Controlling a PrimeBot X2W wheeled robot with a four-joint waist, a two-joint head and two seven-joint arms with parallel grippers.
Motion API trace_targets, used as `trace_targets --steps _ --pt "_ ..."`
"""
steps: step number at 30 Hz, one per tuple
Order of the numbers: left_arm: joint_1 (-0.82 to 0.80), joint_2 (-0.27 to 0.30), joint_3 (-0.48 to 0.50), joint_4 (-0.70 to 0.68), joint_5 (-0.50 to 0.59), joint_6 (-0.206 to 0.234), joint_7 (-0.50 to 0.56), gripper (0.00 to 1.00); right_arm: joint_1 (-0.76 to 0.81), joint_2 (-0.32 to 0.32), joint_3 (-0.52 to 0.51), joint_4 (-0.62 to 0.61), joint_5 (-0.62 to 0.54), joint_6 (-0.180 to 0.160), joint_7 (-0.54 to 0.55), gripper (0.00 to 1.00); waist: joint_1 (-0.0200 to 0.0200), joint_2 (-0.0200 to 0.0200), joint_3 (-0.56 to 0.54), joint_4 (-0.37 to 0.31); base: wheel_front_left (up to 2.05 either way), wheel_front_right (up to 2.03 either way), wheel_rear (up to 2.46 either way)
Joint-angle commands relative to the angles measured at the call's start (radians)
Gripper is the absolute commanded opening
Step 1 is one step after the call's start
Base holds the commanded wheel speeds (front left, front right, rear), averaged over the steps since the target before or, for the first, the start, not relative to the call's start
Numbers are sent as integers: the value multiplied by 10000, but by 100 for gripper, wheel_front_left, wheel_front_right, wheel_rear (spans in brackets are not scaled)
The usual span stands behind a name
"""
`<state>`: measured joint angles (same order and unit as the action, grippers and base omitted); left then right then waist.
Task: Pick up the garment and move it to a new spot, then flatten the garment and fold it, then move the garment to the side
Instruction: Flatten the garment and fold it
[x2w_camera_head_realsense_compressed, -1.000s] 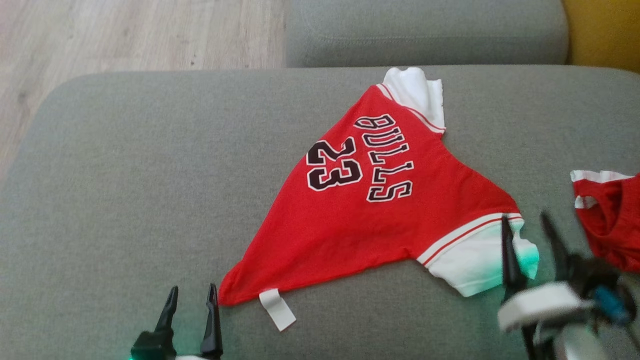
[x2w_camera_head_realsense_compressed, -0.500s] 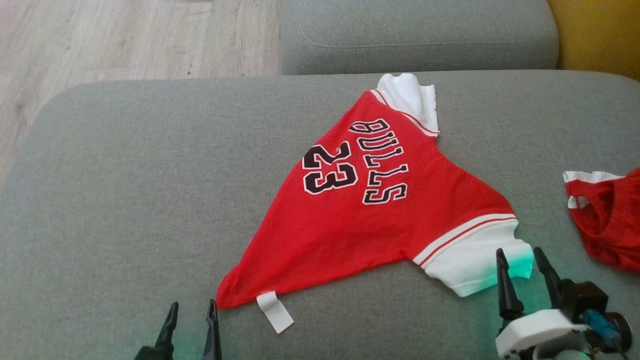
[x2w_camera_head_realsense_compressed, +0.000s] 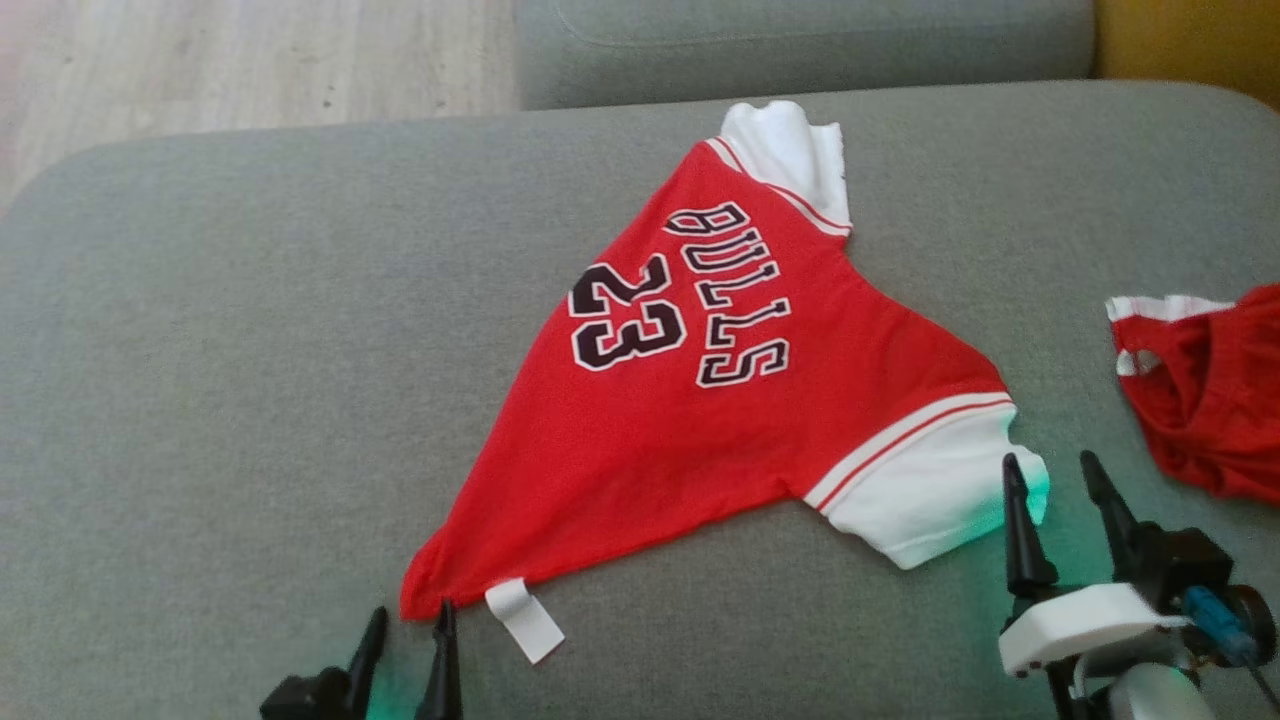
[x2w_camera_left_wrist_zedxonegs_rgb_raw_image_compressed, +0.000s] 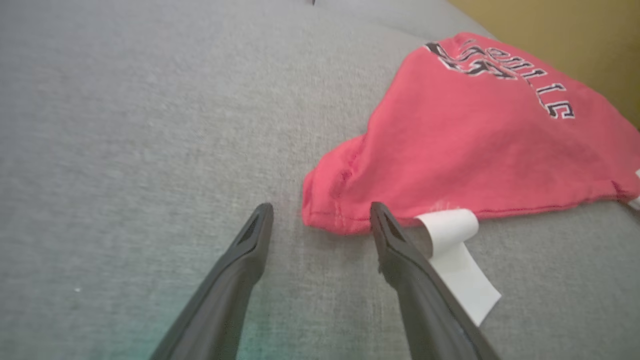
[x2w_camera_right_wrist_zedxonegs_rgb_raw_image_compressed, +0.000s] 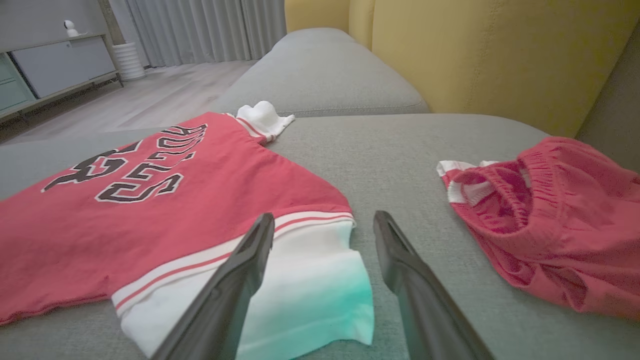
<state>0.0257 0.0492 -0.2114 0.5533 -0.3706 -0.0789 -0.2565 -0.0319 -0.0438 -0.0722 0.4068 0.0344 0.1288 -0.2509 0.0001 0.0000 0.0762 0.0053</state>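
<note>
On sofa (x2w_camera_head_realsense_compressed: 250, 350), jersey (x2w_camera_head_realsense_compressed: 680, 430) diagonal, hem (x2w_camera_head_realsense_compressed: 430, 595) near-left

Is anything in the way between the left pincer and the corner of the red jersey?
Nothing visible is. The open left pincer has the corner of the jersey right at its fingertips, on the sofa cushion. The white tag lies by one finger, off the path.
</note>
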Motion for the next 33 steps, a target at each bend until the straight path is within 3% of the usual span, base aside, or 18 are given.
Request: trace_targets --steps 1,10,11,12,13,31,32,33 --pt "-395 10 149 -9 -163 -71 -53 100 -403 -65 147 -353 -87 19 -108 100 -1 0 141 -147 0 0 0" --pt "-1019 10 -256 791 -1047 -356 -53 100 -556 -64 -291 -317 -204 19 -108 100 -1 0 550 -488 0 0 0" --pt "-1076 10 -316 843 -1062 -373 -53 94 -564 -64 -284 -176 -177 19 -108 100 -1 0 583 -495 0 0 0" --pt "-1129 10 -394 902 -1063 -391 -53 29 -570 -64 -238 41 -102 19 -108 100 -1 0 610 -492 0 0 0" --pt "-1185 10 -470 936 -1057 -408 -53 0 -599 -64 -140 278 -19 19 -108 100 -1 0 654 -488 0 0 0" --pt "-1434 10 -478 812 -532 -496 -53 0 -2125 -374 913 3378 665 19 -109 100 -1 0 1009 -70 0 0 0" --pt "-1432 10 -478 815 -504 -498 -53 0 -2197 -412 977 3587 735 19 -109 98 -1 0 1002 -53 0 0 0" --pt "-1430 10 -474 817 -490 -500 -53 0 -2263 -444 1004 3787 810 19 -109 86 -1 0 995 -39 0 0 0"
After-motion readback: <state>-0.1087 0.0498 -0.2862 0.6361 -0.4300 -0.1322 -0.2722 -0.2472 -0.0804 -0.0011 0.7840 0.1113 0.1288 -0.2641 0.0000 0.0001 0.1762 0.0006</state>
